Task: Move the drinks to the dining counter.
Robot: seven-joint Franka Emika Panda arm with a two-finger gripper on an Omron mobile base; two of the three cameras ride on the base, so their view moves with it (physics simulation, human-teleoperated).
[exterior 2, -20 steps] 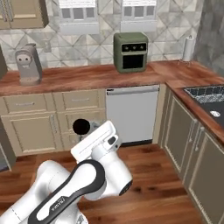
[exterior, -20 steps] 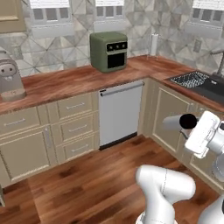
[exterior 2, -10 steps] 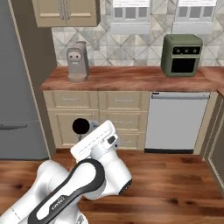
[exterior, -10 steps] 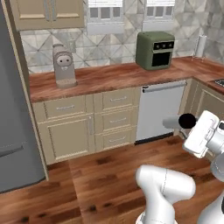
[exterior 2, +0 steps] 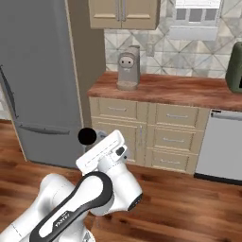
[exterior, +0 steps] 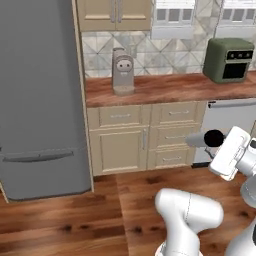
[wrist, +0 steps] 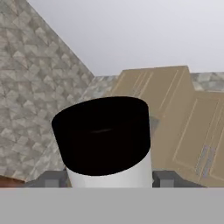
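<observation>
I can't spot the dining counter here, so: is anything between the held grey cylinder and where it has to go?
Cannot tell. The gripper holds the black-capped cylinder, but these views face a fridge, a cabinet run and a wall counter with a coffee machine. The floor ahead looks bare.

The tall grey fridge (exterior: pixel 40 95) has open floor to its left. Just right of the fridge, the wood worktop (exterior: pixel 170 89) lies mostly bare, with a grey coffee machine (exterior: pixel 123 71) near the fridge end and a green toaster oven (exterior: pixel 229 60) well away from it. Upper cabinets (exterior: pixel 112 14) cap the headroom over the coffee machine. In the hand view, the black-capped cylinder (wrist: pixel 106 142) between the fingers (wrist: pixel 168 178) blocks most of the forward look, but it looks open overhead there.
</observation>
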